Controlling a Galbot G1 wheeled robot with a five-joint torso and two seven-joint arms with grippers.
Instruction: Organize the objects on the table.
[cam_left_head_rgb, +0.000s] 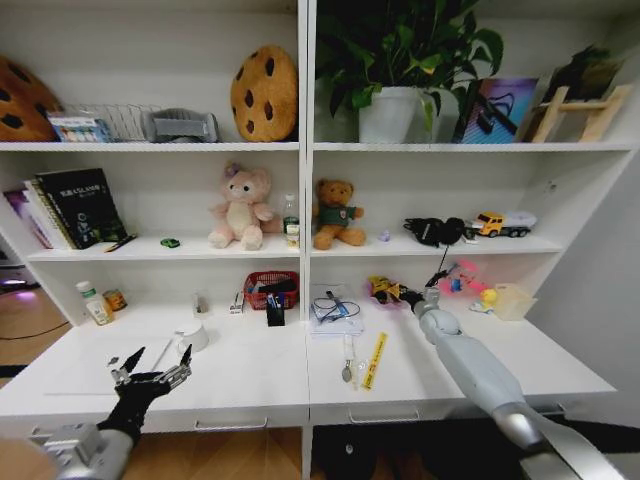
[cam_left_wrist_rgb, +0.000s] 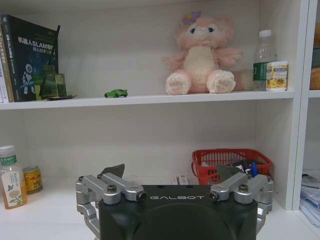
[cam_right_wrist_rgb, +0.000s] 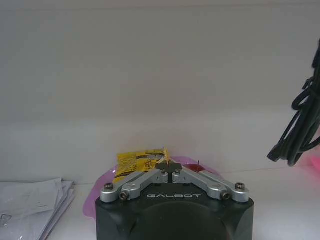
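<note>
My right gripper (cam_left_head_rgb: 402, 296) (cam_right_wrist_rgb: 169, 167) reaches to the back of the white table (cam_left_head_rgb: 250, 380), under the shelf. Its fingers are closed on the corner of a yellow snack packet (cam_left_head_rgb: 383, 289) (cam_right_wrist_rgb: 140, 161), which stands in a pink dish (cam_right_wrist_rgb: 102, 192). My left gripper (cam_left_head_rgb: 160, 358) (cam_left_wrist_rgb: 170, 172) hovers open over the table's front left, holding nothing. A tiny green toy car (cam_left_head_rgb: 170, 242) (cam_left_wrist_rgb: 116, 93) sits on the shelf above. A yellow strip (cam_left_head_rgb: 375, 360) and a small utensil (cam_left_head_rgb: 347, 362) lie mid-table.
A red basket (cam_left_head_rgb: 271, 290) (cam_left_wrist_rgb: 231, 162), papers with a cable (cam_left_head_rgb: 335, 310), a white cup (cam_left_head_rgb: 192, 336), a bottle (cam_left_head_rgb: 95, 303) (cam_left_wrist_rgb: 11, 175) and a can (cam_left_wrist_rgb: 32, 179) stand along the back. Plush bears and a clear bottle (cam_left_wrist_rgb: 262, 60) sit on the shelf. A black cable (cam_right_wrist_rgb: 300, 125) hangs beside my right gripper.
</note>
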